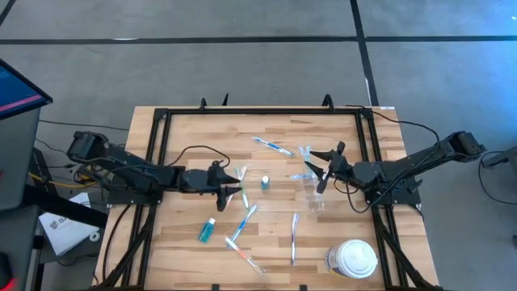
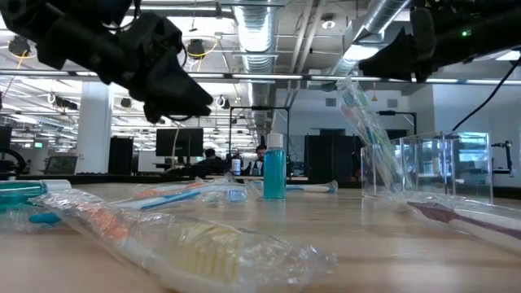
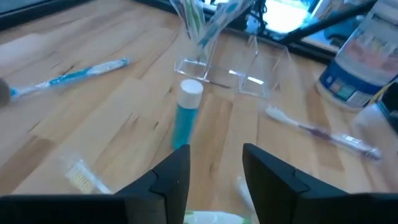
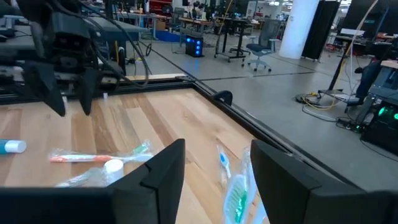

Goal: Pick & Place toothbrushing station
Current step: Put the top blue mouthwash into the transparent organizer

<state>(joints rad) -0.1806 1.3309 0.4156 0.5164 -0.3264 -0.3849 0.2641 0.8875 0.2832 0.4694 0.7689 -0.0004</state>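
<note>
Going from the left of the table (image 1: 186, 129), most of the work looks still to be done: a teal tube (image 1: 208, 232) lies flat near the table's front, several wrapped toothbrushes (image 1: 241, 229) lie scattered around the middle, another toothbrush (image 1: 273, 146) lies toward the far edge, and a second teal tube (image 1: 264, 181) stands upright near the centre. Only the clear cup (image 1: 313, 194) on the right seems to have anything in it, with one or two wrapped brushes leaning up out of it, so I judge the job as barely started. The left gripper (image 1: 241, 183) hovers over the table with its fingers (image 3: 171, 177) parted and nothing between them; the upright tube stands just ahead of the fingers, and something green lies on the table right under them. The right gripper (image 1: 321, 171) hangs above the clear cup, its fingers (image 4: 165, 171) apart too; a wrapped green brush (image 4: 237, 200) shows in the gap between them, but I cannot tell whether they touch it. The big white lidded container (image 1: 353, 259) sits near the front right corner.
</note>
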